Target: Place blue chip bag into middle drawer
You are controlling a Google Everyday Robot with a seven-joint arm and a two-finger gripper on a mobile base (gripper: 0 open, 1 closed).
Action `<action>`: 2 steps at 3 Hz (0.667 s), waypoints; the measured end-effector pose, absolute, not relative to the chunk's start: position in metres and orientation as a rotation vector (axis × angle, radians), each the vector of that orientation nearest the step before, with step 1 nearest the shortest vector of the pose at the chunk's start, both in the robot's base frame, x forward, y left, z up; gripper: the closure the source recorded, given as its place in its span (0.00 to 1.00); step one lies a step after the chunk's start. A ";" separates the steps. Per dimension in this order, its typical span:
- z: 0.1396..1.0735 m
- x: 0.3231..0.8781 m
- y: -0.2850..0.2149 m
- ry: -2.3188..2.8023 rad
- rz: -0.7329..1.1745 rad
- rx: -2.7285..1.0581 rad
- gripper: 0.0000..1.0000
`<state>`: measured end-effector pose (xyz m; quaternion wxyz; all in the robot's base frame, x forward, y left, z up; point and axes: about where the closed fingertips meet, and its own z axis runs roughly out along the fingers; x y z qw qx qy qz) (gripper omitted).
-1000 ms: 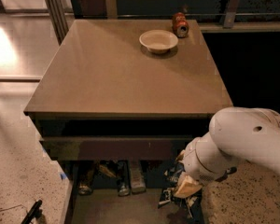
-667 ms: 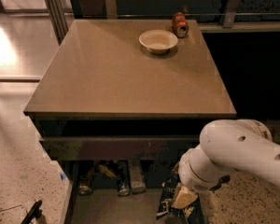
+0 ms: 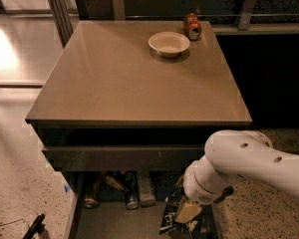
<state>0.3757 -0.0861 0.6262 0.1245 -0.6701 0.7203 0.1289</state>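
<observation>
The blue chip bag [image 3: 170, 217], dark and shiny with white lettering, is at the right side of the open middle drawer [image 3: 114, 222], a wide tray with a grey floor that sticks out below the cabinet's dark front. My gripper [image 3: 187, 212] hangs from the white arm [image 3: 239, 168] at the lower right and is shut on the bag's top, holding it. The arm hides part of the bag and the drawer's right wall.
On the tan cabinet top [image 3: 124, 78] stand a white bowl [image 3: 169, 43] and a red soda can [image 3: 192, 26] at the far right. Several cans and packets [image 3: 129, 193] lie at the back of the drawer. A dark tool [image 3: 34, 227] lies on the speckled floor at the left.
The arm has swung left and lower over the drawer's right side, and the gripper and bag have moved with it, deeper into the drawer.
</observation>
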 end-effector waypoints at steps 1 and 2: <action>0.598 0.382 -0.067 2.081 0.465 -1.968 1.00; 0.564 0.387 -0.039 2.074 0.519 -2.000 1.00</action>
